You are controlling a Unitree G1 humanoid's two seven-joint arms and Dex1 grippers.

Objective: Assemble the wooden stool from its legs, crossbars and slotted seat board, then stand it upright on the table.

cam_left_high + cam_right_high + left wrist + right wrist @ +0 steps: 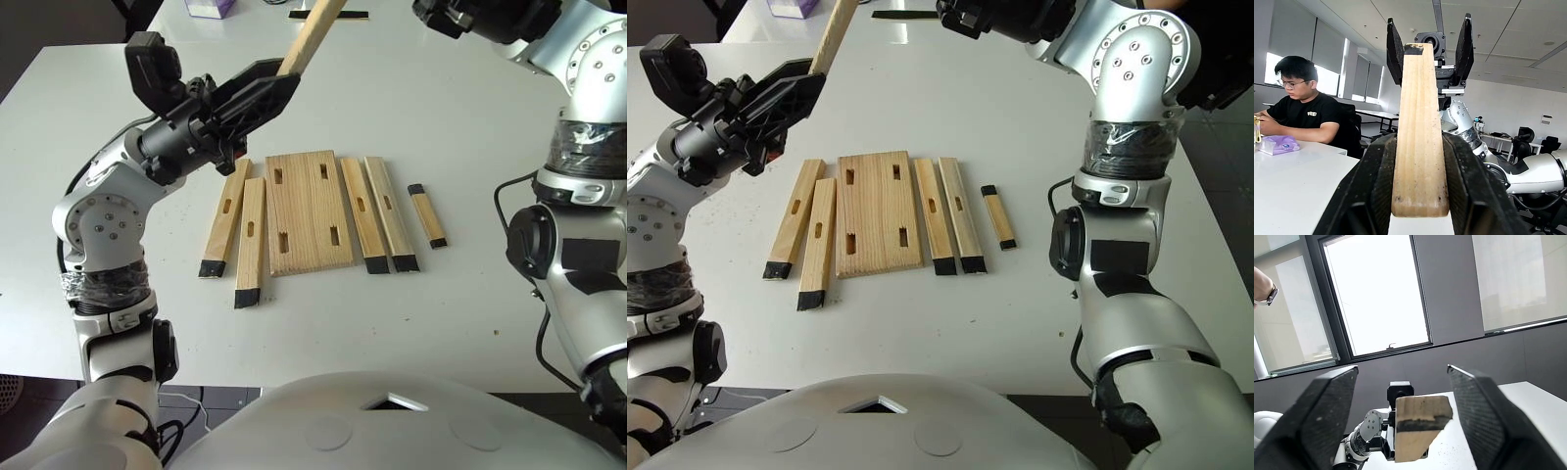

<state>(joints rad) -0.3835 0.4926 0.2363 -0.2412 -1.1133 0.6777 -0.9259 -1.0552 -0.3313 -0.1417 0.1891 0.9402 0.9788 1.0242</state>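
Note:
My left gripper [284, 78] is raised over the table's far left, shut on the lower end of a pale wooden bar [315, 34] that slants up and away. The left wrist view shows its fingers [1376, 186] clamping the bar [1420, 122]. The bar's dark-tipped end [1422, 423] sits between the fingers of my right gripper [1401, 368], which is open and apart from the wood. The slotted seat board [309, 211] lies flat mid-table. Two black-tipped legs [240, 225] lie on its left and two [377, 213] on its right. A short crossbar [427, 215] is further right.
A purple box [211, 8] and a thin black strip [343, 15] sit at the far edge of the white table [470, 313]. Bare tabletop stretches in front of the laid-out parts and to their right.

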